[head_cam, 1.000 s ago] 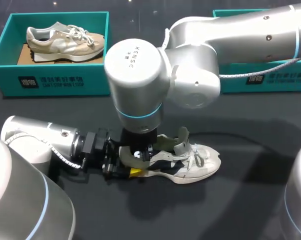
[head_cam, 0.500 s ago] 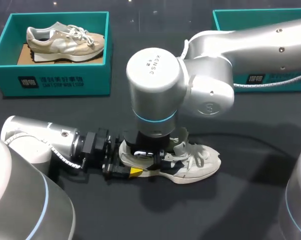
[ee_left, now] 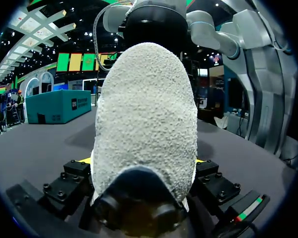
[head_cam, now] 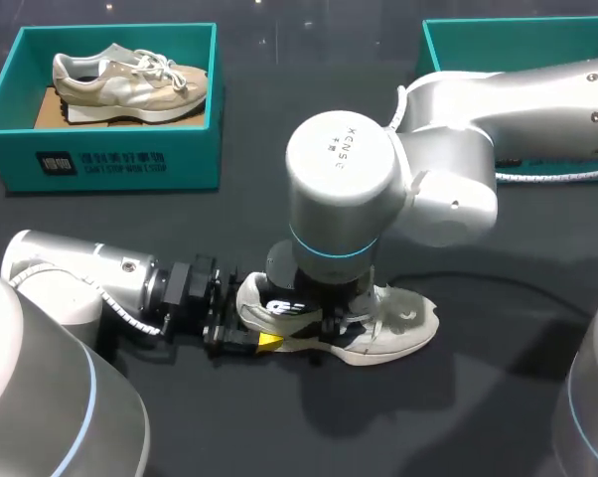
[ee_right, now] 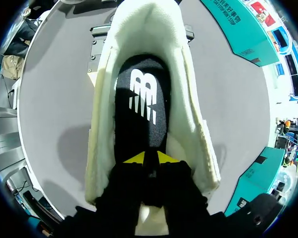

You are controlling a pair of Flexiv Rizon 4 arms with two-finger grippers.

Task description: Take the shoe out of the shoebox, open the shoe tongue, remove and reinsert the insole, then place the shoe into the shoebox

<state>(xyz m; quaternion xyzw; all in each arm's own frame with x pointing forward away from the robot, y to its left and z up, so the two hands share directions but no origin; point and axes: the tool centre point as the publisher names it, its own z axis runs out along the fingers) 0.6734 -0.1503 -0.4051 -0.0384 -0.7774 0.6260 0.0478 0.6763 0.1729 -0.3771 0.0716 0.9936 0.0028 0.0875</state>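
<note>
A white shoe (head_cam: pixel 403 323) lies on its sole on the dark table, toe to the right. My left gripper (head_cam: pixel 251 326) comes in from the left, its fingers wide apart on either side of the heel (ee_left: pixel 146 109), which fills the space between them. My right arm hangs straight over the shoe's opening. In the right wrist view the right gripper (ee_right: pixel 149 159) is down inside the shoe (ee_right: pixel 191 94), its yellow tips a narrow gap apart. They rest on the black insole (ee_right: pixel 141 111), which lies flat inside. The tongue is hidden under the arm.
A teal shoebox (head_cam: pixel 110 164) at the back left holds a beige shoe (head_cam: pixel 130 79). A second teal box (head_cam: pixel 458 40) stands at the back right behind my right arm. The shadow of my right arm's cable (head_cam: pixel 498 283) runs over the table right of the shoe.
My right arm swung rightward and lowered. The insole, earlier curled up above the shoe, now lies inside it. The right fingertips have parted slightly. The left arm kept still.
</note>
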